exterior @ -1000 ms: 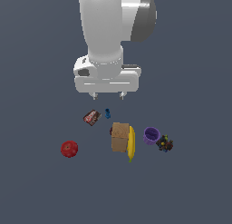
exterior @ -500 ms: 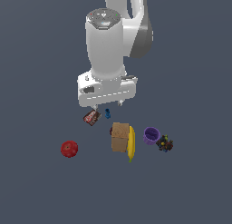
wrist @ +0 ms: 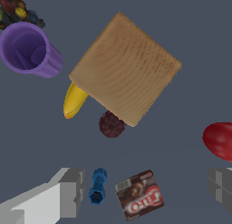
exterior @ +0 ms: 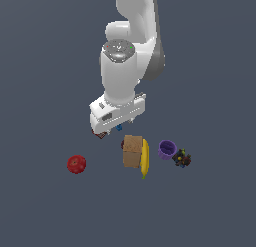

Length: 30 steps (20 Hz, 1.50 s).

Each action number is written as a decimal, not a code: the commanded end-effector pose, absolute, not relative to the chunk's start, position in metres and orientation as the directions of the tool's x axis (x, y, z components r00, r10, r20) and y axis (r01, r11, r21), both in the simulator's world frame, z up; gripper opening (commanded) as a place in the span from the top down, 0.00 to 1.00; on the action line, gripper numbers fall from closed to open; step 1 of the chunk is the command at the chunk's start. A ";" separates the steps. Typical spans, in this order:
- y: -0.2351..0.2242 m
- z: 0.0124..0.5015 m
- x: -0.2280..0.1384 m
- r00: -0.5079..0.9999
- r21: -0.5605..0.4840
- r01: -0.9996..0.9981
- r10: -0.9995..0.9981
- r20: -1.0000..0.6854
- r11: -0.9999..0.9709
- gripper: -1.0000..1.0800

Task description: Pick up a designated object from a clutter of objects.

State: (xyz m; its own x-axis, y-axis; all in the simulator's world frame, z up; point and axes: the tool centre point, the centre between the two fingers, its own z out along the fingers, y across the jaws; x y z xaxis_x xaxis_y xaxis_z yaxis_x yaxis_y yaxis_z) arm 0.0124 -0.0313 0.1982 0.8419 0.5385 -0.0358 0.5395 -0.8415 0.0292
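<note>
The designated object, a small dark maroon plum (wrist: 111,124), lies against the edge of the tan box (wrist: 124,69), beside the banana's tip (wrist: 74,100). In the exterior view only a dark sliver of the plum (exterior: 123,143) shows at the box's (exterior: 132,151) left side. My gripper (wrist: 145,189) is open, and between its two grey fingers (wrist: 68,191) lie the tiny blue piece (wrist: 97,187) and the brown-red packet (wrist: 139,194). It hovers over these two, just short of the plum. In the exterior view the gripper (exterior: 116,127) hangs low and hides most of the packet (exterior: 101,135).
The red ball (exterior: 76,164) lies apart at the exterior view's left. The yellow banana (exterior: 145,157) lies along the box's right side. A purple cup (exterior: 167,148) and a dark multicoloured lump (exterior: 182,158) lie further right.
The arm has come down and tilted over the clutter. The hand now covers the packet and blue piece in the exterior view. The objects have not moved.
</note>
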 end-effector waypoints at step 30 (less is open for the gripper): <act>-0.009 0.080 0.004 0.219 0.000 0.976 0.976 -0.002 -0.219 0.04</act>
State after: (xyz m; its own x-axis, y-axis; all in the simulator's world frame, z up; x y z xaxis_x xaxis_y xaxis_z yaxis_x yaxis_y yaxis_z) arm 0.0157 -0.0223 0.0995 0.2531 0.9674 -0.0025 0.9668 -0.2528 0.0371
